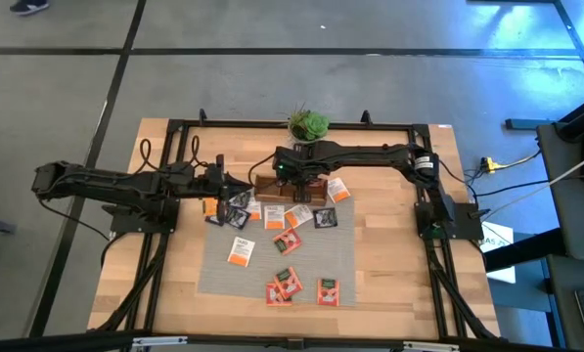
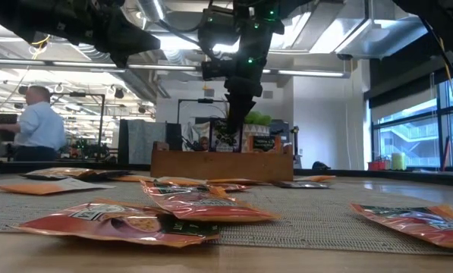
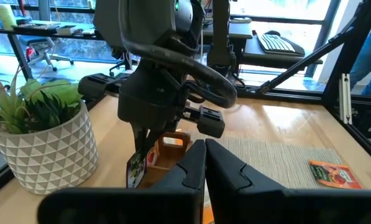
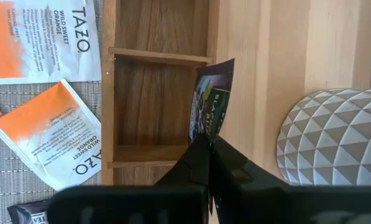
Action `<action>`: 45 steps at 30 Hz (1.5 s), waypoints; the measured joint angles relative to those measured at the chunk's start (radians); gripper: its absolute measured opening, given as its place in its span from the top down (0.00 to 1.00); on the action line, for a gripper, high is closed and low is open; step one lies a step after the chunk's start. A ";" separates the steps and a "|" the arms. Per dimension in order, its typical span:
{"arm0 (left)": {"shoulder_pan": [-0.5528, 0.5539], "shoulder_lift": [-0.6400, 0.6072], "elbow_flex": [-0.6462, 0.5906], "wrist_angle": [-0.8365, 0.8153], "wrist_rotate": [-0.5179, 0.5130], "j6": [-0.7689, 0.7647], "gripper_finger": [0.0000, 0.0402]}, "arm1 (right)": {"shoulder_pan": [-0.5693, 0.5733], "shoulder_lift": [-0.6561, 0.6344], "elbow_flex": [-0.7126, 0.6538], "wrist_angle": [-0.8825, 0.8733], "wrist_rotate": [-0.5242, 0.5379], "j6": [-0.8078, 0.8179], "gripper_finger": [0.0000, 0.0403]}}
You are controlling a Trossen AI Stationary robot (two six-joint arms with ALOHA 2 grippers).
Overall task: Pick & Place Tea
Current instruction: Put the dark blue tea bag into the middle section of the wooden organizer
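Dark tea packet (image 4: 211,102) apparently upright, edge-on in right end effector (image 4: 208,146) above wooden tray (image 4: 154,93).

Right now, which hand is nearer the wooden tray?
Right. The right hand hangs directly over the tray, holding a dark packet above a compartment. The left hand is beside the tray's left end, over the mat.

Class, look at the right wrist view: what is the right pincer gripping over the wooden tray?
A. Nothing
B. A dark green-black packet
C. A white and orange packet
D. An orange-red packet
B: the right pincer is shut on a dark green-black tea packet, holding it upright above the wooden tray, beside the white planter.
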State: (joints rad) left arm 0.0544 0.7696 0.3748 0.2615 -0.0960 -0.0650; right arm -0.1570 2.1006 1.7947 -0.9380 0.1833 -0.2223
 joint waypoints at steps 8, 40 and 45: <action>0.000 0.000 0.000 0.000 0.000 0.000 0.98 | 0.000 0.036 -0.001 0.002 0.000 -0.002 0.99; -0.001 0.011 0.000 0.003 0.047 0.033 0.99 | 0.121 -0.337 -0.191 -0.013 0.006 0.300 0.71; -0.020 0.083 0.000 0.031 0.036 0.034 0.99 | 0.215 -0.522 -0.496 0.217 0.008 0.511 0.71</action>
State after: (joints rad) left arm 0.0348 0.8530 0.3752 0.2920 -0.0599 -0.0311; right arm 0.0581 1.5782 1.2990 -0.7215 0.1909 0.2886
